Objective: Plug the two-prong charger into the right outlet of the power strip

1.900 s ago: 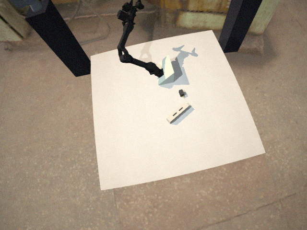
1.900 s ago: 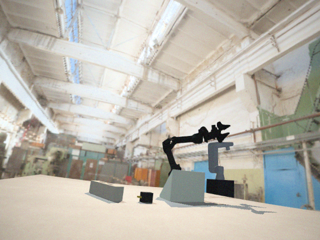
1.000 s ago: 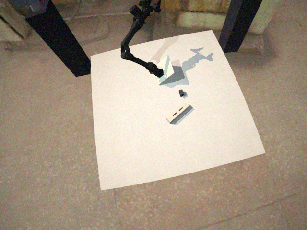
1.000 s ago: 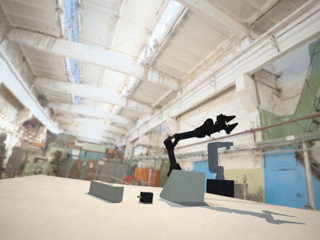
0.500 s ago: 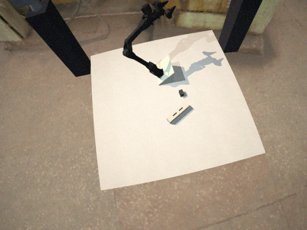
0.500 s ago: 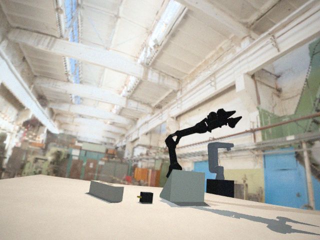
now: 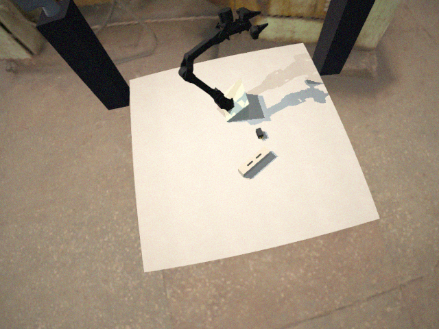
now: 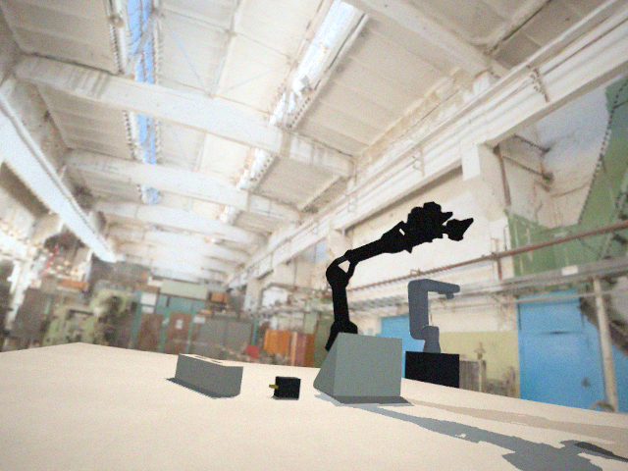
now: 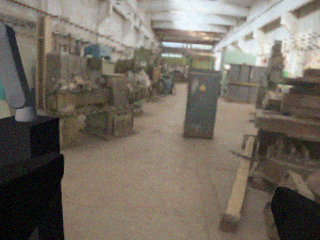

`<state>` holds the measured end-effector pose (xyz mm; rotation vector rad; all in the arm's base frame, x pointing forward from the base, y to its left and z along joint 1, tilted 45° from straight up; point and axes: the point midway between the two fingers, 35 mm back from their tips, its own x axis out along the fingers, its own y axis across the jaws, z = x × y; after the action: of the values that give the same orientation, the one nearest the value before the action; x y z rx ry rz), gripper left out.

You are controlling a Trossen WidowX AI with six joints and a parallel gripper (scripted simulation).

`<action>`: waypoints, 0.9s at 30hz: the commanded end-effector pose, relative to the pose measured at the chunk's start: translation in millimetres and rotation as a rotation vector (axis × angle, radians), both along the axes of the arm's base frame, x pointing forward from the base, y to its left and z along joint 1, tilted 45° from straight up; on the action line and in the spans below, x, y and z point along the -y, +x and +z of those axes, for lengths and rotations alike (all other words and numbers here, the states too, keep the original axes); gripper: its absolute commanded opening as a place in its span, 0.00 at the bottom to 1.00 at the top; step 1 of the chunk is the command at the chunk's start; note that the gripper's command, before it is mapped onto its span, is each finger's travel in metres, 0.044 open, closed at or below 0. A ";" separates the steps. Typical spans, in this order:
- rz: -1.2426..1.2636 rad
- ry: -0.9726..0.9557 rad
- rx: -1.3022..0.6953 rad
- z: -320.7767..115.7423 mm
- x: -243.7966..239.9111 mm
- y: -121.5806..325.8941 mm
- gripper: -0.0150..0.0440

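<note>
The black charger [image 7: 259,132] [image 8: 287,388] lies on the white table [image 7: 184,212] [image 8: 127,431], between the power strip and a wedge-shaped block. Its brass prongs [image 8: 273,386] point towards the strip's side. The pale power strip [image 7: 243,168] [image 8: 210,375] lies at a slant, with two dark outlet slots in its top. My gripper [image 7: 264,18] [image 8: 461,218] [image 9: 171,182] is open and empty, raised high and far from the charger, beyond the table's back edge in the top view. The wrist view shows neither charger nor strip.
The wedge-shaped block [image 7: 255,106] [image 8: 367,365] stands by my arm's base, close to the charger. Two black pillars [image 7: 85,59] [image 7: 343,38] stand beyond the table. A grey-blue arm [image 8: 420,314] [image 9: 12,70] stands on a black pedestal [image 8: 431,367] [image 9: 45,140].
</note>
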<state>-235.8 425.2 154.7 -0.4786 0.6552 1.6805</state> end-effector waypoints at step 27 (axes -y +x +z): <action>-0.506 -0.391 0.136 -109.5 -5.4 189.2 1.00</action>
<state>-64.4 435.6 56.6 -0.6199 0.8925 1.1065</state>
